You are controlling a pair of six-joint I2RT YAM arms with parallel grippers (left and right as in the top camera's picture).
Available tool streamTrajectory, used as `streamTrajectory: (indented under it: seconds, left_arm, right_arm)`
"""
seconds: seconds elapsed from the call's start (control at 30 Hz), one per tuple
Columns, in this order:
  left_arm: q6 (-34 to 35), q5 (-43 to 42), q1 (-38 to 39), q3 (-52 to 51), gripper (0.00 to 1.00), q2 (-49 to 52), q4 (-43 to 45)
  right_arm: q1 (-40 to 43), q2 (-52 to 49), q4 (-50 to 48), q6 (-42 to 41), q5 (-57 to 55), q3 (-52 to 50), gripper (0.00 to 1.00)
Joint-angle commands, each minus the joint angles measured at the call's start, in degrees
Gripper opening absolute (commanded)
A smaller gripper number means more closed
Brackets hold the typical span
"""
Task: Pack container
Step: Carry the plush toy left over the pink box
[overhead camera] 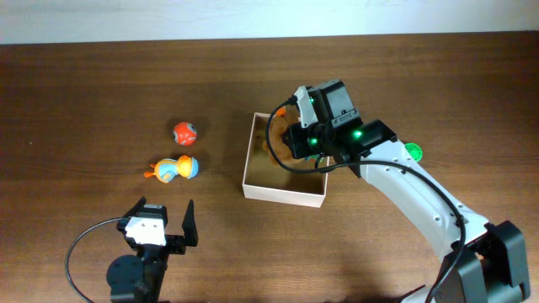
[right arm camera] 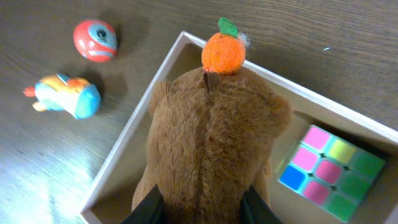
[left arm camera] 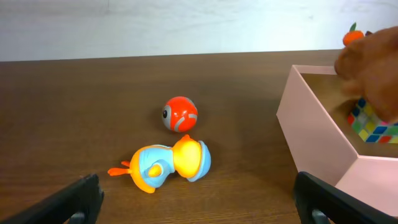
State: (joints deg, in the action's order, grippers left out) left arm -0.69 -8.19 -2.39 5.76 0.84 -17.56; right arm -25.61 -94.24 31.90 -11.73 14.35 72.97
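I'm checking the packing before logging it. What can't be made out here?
Overhead: most of the inside of the container, under the right arm.
Right wrist: whether the brown plush toy, held by the right gripper, touches the floor; its body hides that.
Left wrist: the puzzle cube, partly behind the blurred plush.
Overhead: the green object, too small to name.

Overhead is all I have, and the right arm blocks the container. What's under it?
Observer: The right wrist view shows the right gripper closed on a brown plush toy with an orange fruit on top, over the container.
Operator: Anything in the box already?
Observer: A colourful puzzle cube lies inside, beside the plush.
Operator: Duck upright?
Observer: No. In the left wrist view the duck toy appears tipped on its side on the table.
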Motion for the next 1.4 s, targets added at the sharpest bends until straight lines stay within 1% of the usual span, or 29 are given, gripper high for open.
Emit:
streamTrajectory:
  seconds: [0.0,0.1,0.17,0.2,0.23,0.33,0.43,0.57,0.7,0.87,0.9,1.03,1.07,1.17,1.37]
  left_arm:
    - [-1.09,-0.61,-0.39,-0.26,0.99,-0.55,0.00]
    - [-1.09,-0.61,-0.39,-0.26,0.99,-0.55,0.00]
    - [-1.09,-0.59,-0.39,-0.26,0.99,-0.55,0.00]
    - [-1.09,-0.61,-0.39,-0.26,0.99,-0.55,0.00]
    - [-1.09,-0.61,-0.39,-0.26,0.99,-0.55,0.00]
    - [-1.09,-0.61,-0.39,-0.26,0.99,-0.55,0.00]
    - [-1.09,-0.61,-0.39,-0.26,0.99,-0.55,0.00]
    - [-1.09,-0.61,-0.39,-0.26,0.99,-0.55,0.00]
    - [-1.09,-0.61,-0.39,-0.26,0.99,-0.55,0.00]
    - [-1.09,-0.61,-0.39,-0.26,0.99,-0.55,0.00]
    - [-1.09,-0.61,-0.39,-0.26,0.99,-0.55,0.00]
    - [-1.09,-0.61,-0.39,-0.26,0.99,-0.55,0.00]
    - [-1.09,-0.61,-0.39,-0.26,0.99,-0.55,0.00]
    - [-1.09,-0.61,-0.39,-0.26,0.99,-0.55,0.00]
    - [-1.09,-0.61,-0.39,-0.26,0.99,-0.55,0.00]
  right_arm:
    - [-0.26,-0.02,0.20,5.53,-1.55,1.09,0.25]
    - [-0.26,-0.11,0.00,4.83,-1.57,1.09,0.25]
    - [-0.26,-0.13,0.00,1.44,-2.27,1.09,0.21]
    - [-0.28,-0.33,-0.11,-1.62,-2.86,1.09,0.21]
    - [-0.33,-0.48,-0.31,-2.97,-2.86,1.09,0.21]
    - [-1.16,-1.77,-1.70,-6.62,-2.86,1.07,0.22]
    - [-2.80,-3.15,-3.23,-8.90,-2.86,1.07,0.29]
    - [-5.57,-5.49,-5.22,-12.85,-4.79,1.09,0.29]
    - [-5.92,-6.88,-6.25,-14.91,-5.22,1.07,0.29]
    - [-5.88,-8.11,-7.37,-14.97,-5.88,1.07,0.30]
    - [-5.88,-8.22,-7.54,-14.95,-5.88,1.07,0.33]
    - [-5.88,-8.37,-8.17,-14.69,-6.03,1.07,0.50]
    - [-5.88,-8.37,-8.33,-14.69,-6.03,1.07,0.53]
    - [-5.88,-8.37,-8.68,-14.67,-6.03,1.07,0.56]
    - [-5.88,-8.37,-8.81,-13.60,-6.03,1.07,0.57]
